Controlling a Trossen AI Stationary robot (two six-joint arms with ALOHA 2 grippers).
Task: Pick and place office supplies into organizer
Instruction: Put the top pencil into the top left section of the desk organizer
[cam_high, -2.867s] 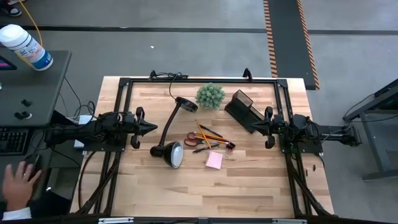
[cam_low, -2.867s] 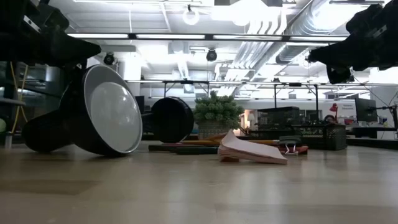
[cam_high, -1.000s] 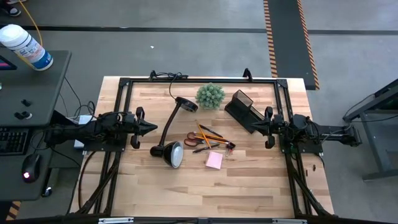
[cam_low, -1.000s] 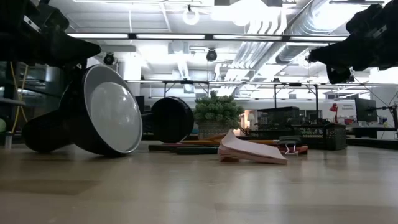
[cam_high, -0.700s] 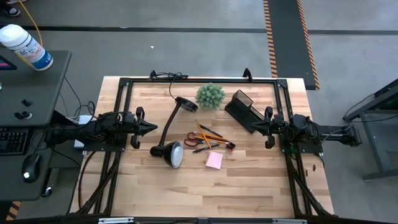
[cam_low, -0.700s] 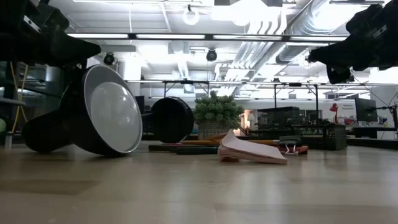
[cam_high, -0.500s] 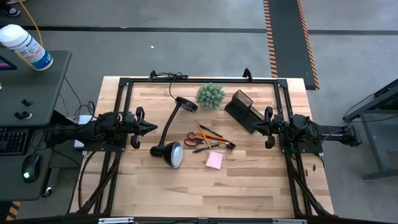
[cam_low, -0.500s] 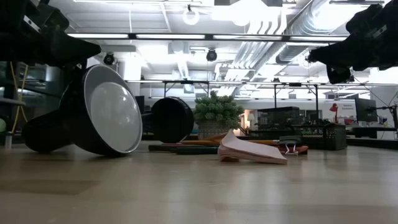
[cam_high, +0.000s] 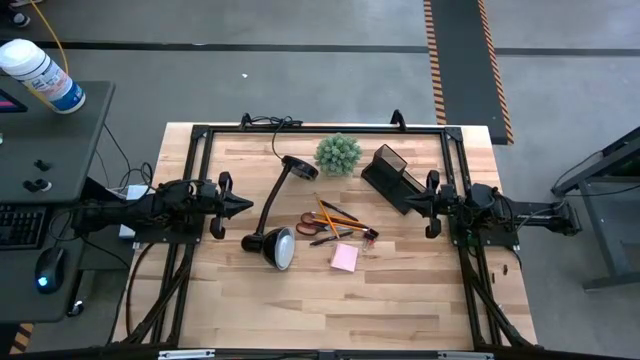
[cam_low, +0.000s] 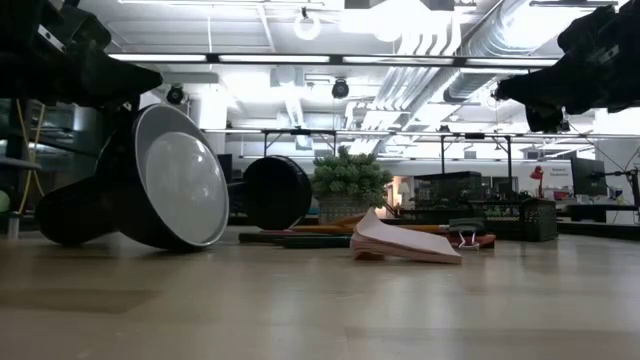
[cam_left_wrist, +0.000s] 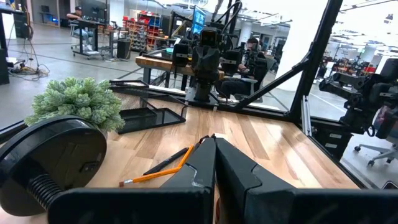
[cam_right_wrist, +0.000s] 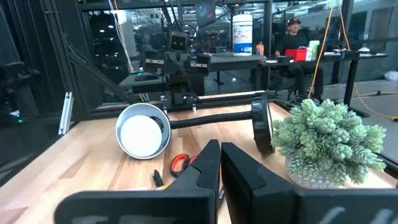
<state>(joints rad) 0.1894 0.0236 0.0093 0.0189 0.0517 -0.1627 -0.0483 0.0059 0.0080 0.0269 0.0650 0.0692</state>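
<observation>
The dark organizer (cam_high: 391, 176) stood at an angle near the far right of the bench (cam_high: 300, 300). Well apart from it, mid-bench, lay the red-handled scissors (cam_high: 311, 224) beside crossed orange and dark pencils (cam_high: 338, 214), with the tiny binder clip (cam_high: 370, 235) nearby and the pink sticky-note pad (cam_high: 344, 258) just in front.

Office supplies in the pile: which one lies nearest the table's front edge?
The pink sticky-note pad. It lies at the near end of the cluster, in front of the red-handled scissors, the orange pencil and the binder clip.
</observation>
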